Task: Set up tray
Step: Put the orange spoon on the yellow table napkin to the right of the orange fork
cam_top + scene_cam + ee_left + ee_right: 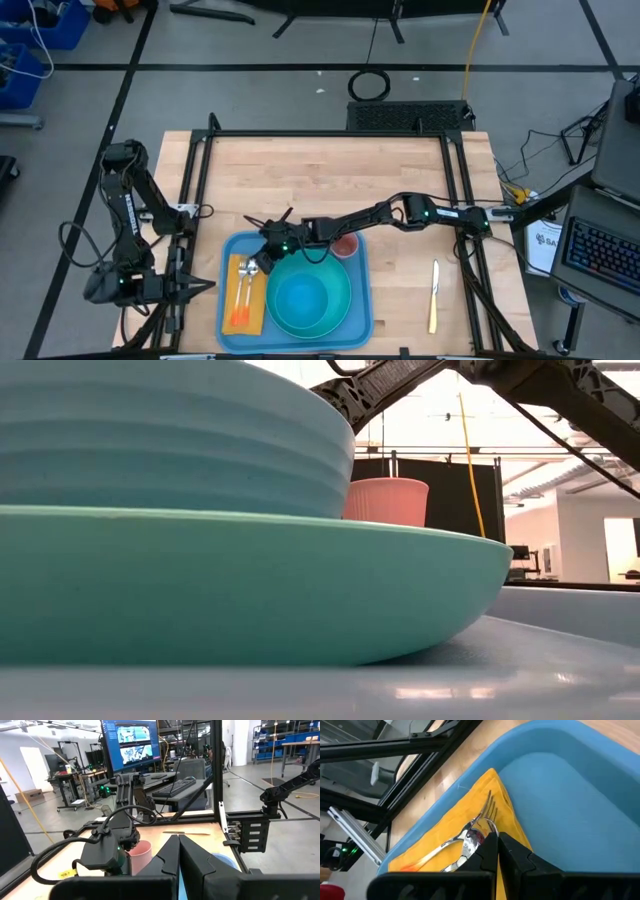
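The blue tray (366,300) lies at the table's near edge. On its left part is a yellow-orange napkin (243,300) with a fork (487,807) and a spoon (472,839), both orange-handled. A teal plate (338,318) with a bowl (303,298) fills the tray's middle, and a pink cup (345,245) stands in its far right corner. My right gripper (497,845) reaches across from the right, shut, low over the napkin's far end beside the spoon's bowl. My left gripper (178,845) is shut and parked off the table's left edge. My right gripper has its shut fingertips (490,845) right at the spoon's bowl (476,836), slanting down from the table's far right. The spoon lies flat on the napkin. Whether the fingertips touch it, I cannot tell.
A yellow-handled knife (433,295) lies on the bare wood right of the tray. The black frame rails (190,190) run along the table's left and right sides. The wooden top beyond the tray's far edge (320,180) is free.
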### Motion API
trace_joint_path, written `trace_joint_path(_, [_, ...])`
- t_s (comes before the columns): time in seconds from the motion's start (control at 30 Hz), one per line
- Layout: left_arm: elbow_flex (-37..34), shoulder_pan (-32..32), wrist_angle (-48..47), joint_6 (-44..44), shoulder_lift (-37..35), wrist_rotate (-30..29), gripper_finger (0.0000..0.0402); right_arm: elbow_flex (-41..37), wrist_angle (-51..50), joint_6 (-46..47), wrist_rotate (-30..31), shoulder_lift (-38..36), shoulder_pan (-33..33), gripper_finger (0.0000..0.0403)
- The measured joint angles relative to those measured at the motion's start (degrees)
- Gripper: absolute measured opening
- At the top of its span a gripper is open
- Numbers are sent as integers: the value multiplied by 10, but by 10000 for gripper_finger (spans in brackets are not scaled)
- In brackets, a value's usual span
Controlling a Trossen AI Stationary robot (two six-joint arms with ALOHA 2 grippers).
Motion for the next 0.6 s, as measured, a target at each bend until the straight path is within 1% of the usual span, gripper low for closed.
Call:
trace_joint_path(0.17, [0, 0, -18, -18, 0, 0, 10, 0, 2, 0, 1, 0, 2, 0])
trace_joint_path(0.6, [0, 0, -18, -20, 0, 0, 10, 0, 2, 1, 1, 0, 5, 0])
